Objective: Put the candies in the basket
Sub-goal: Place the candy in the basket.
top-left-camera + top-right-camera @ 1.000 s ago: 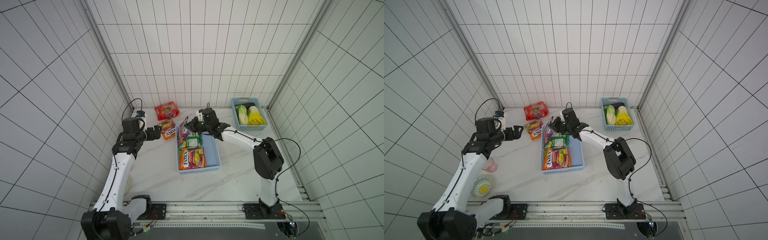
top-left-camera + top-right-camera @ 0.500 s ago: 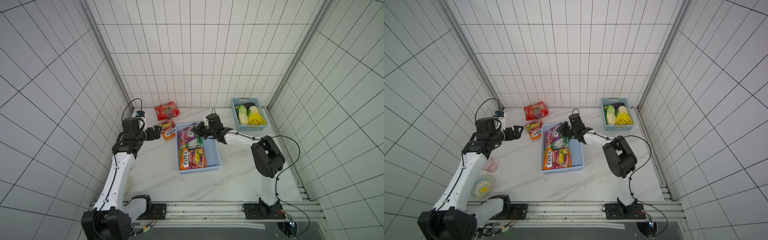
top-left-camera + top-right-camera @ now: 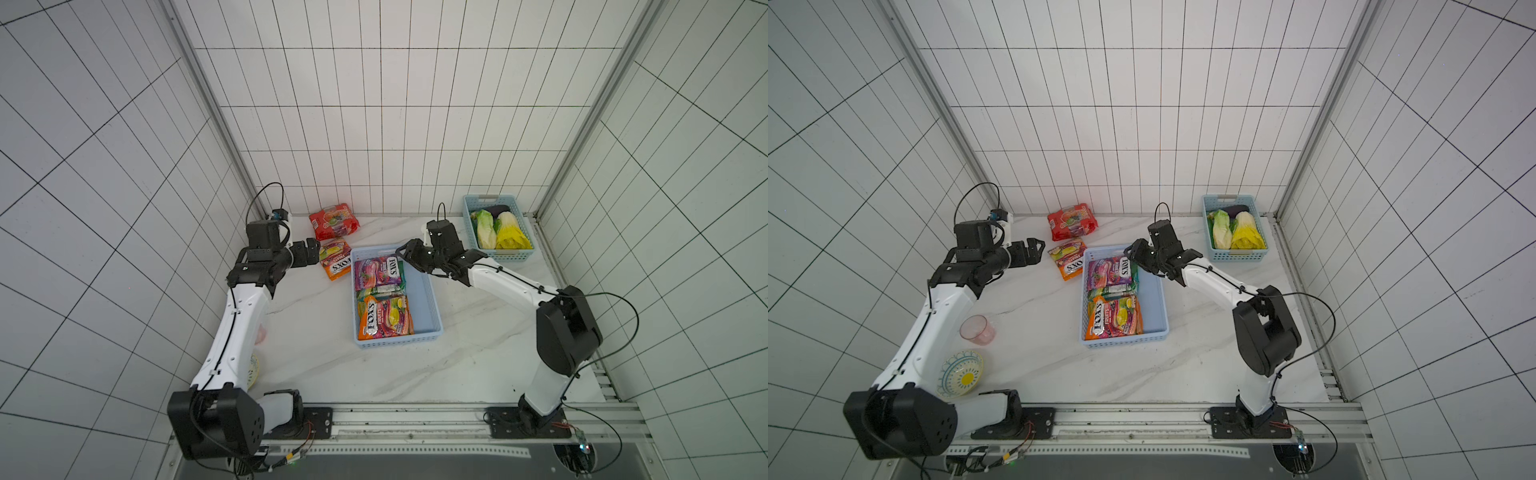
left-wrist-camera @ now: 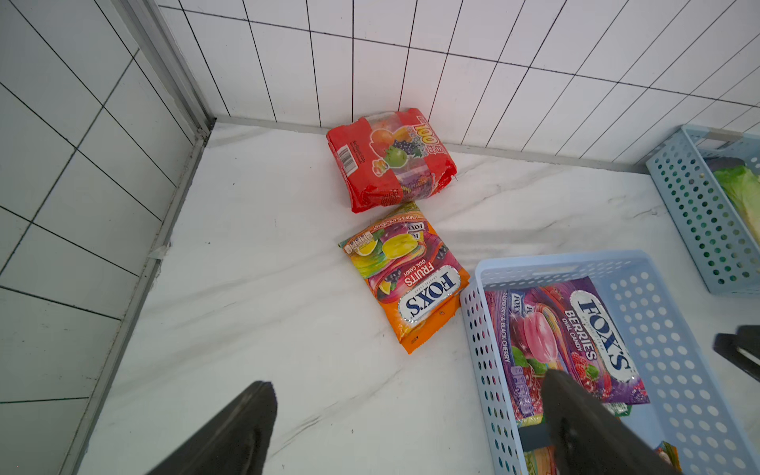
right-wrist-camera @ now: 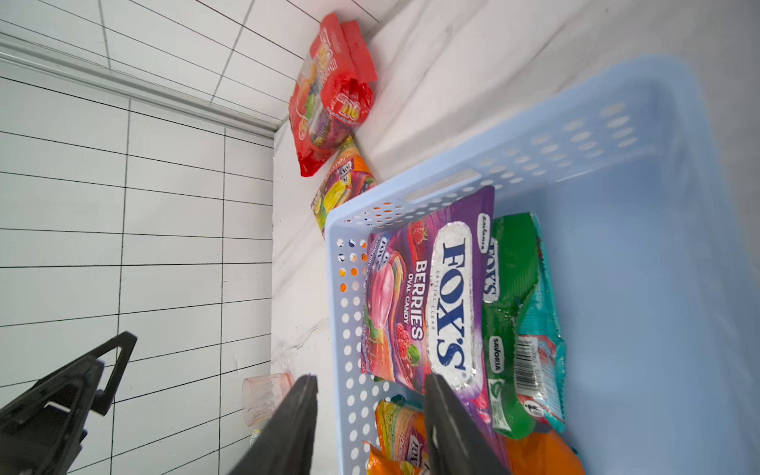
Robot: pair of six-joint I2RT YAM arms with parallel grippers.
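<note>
The purple candy bag [image 3: 378, 272] lies flat at the far end of the basket [image 3: 432, 305], overlapping a green bag [image 5: 510, 329], with an orange fruits bag [image 3: 384, 318] at the near end. We judge this drop done. The right gripper [image 5: 370, 380] hangs over the purple bag, jaws partly parted, gripping nothing.

Outside, a loose orange bag [image 3: 336, 259] lies against the basket's far left corner; a plumper red bag [image 3: 333, 221] sits by the far wall. The left gripper [image 4: 407, 380], spread wide and empty, should pinch the loose one next. The glossy, crinkled film looks slippery to us; the perforated plastic wall looks rigid.
</note>
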